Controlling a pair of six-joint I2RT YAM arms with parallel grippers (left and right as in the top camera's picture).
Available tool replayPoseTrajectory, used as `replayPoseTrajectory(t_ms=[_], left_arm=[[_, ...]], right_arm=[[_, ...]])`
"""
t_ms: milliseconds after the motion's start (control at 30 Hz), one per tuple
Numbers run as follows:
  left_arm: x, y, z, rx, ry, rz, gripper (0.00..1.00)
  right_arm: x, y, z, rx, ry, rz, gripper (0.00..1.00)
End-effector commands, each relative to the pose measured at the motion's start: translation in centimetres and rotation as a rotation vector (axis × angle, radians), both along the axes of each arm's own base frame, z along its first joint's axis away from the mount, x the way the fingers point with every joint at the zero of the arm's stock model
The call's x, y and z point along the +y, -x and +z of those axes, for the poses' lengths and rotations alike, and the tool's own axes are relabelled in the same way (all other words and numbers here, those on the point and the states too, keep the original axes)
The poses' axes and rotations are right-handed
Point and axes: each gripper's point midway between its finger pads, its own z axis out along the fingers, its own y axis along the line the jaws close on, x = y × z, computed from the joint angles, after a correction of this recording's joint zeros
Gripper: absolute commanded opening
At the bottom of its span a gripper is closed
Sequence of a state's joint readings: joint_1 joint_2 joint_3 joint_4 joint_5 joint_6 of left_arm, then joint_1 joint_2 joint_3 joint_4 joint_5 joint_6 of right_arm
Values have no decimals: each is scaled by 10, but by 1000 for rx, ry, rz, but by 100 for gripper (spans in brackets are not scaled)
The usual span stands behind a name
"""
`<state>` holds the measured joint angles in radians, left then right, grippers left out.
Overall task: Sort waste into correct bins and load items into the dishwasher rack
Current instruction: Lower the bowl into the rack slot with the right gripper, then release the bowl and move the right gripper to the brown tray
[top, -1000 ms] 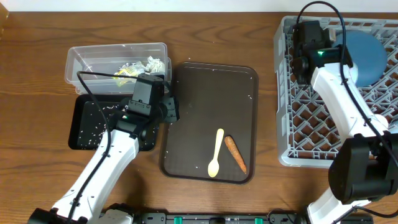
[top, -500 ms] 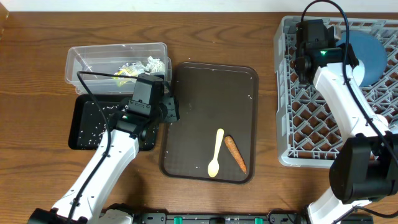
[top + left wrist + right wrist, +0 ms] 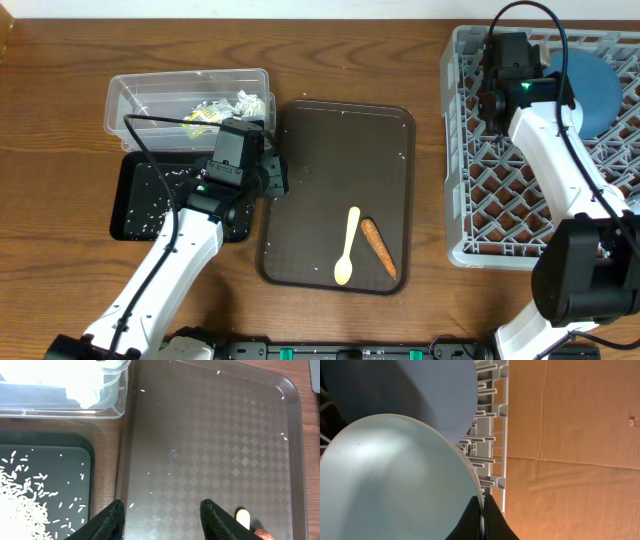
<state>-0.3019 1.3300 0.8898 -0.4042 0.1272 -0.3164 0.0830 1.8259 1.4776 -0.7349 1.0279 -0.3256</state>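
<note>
Crumpled tissue [image 3: 245,100] and wrapper [image 3: 205,113] in clear tub [image 3: 120,85], rice [image 3: 150,195] in black tray [image 3: 120,232], dark blue dish [image 3: 595,90] in rack [image 3: 500,200]; right hand [image 3: 483,510] pinches white bowl [image 3: 395,475] rim at the rack, left hand [image 3: 162,517] half-spread and empty over serving tray [image 3: 330,160], carrot [image 3: 378,247] and spoon [image 3: 348,245] not yet sorted.

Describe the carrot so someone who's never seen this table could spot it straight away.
Find the dark brown serving tray mid-table, left of the big grey rack. Near its right corner closest to the robot, two small things lie side by side. The carrot is the right-hand one: orange and tapered, unlike the pale yellow spoon beside it.
</note>
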Motion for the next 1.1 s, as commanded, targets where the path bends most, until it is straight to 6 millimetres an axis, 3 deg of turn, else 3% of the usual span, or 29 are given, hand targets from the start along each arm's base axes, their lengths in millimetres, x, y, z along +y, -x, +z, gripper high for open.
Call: replayPoseTrajectory(t_ms=[0,433,667,833,1067], left_arm=[[2,-3,8,-24,-6,2,51],[2,-3,8,-23,-6,2,51],[2,-3,8,-23,-6,2,51],[3,-2,7,-19,-8,2,51],[3,-1,6,-13,-9,2,51]], right_arm=[[0,0,-3,11,15,-3,1],[-8,7,16,22,141,-43,1],[-7,4,16,38,146,-29,1],[-2,1,5,61,133,-9,1],[17,-9,-29,138,182,16,1]])
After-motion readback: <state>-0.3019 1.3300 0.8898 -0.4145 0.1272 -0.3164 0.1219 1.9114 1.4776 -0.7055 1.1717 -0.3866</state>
